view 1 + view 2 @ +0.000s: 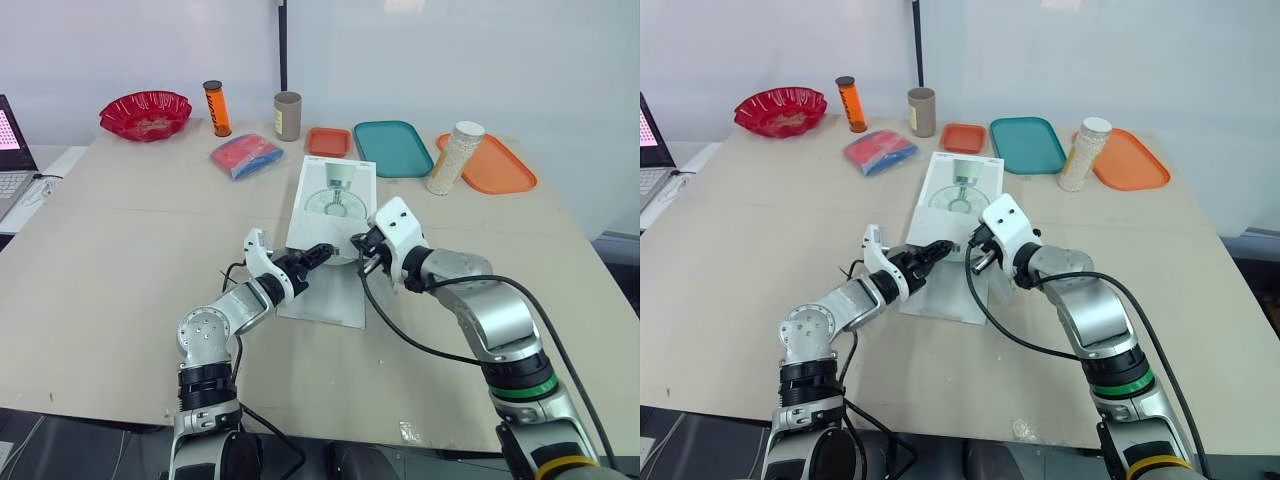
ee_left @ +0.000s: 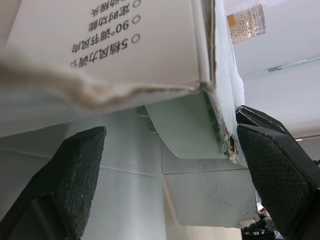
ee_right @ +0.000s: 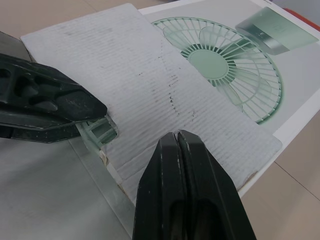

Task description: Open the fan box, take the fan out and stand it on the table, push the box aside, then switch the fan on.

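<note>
Two fingers of my left gripper (image 1: 318, 254) stood wide at the opened mouth of the fan box (image 1: 335, 195), the fan (image 2: 185, 127) just ahead between them, my right gripper (image 3: 177, 137) pinched together, empty, the flap (image 3: 150, 85) under its tips; taking out, I judged, needed the left closing on the fan.

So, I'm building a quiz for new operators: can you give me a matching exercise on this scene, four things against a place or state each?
Things:
1. left end effector
2. right end effector
3. teal tray
4. red bowl

Place or state:
a. fingers shut together
b. fingers open, at the near end of the fan box
c. far left corner of the table
d. between the small orange tray and the large orange tray

Pairs: 1-b, 2-a, 3-d, 4-c
</note>
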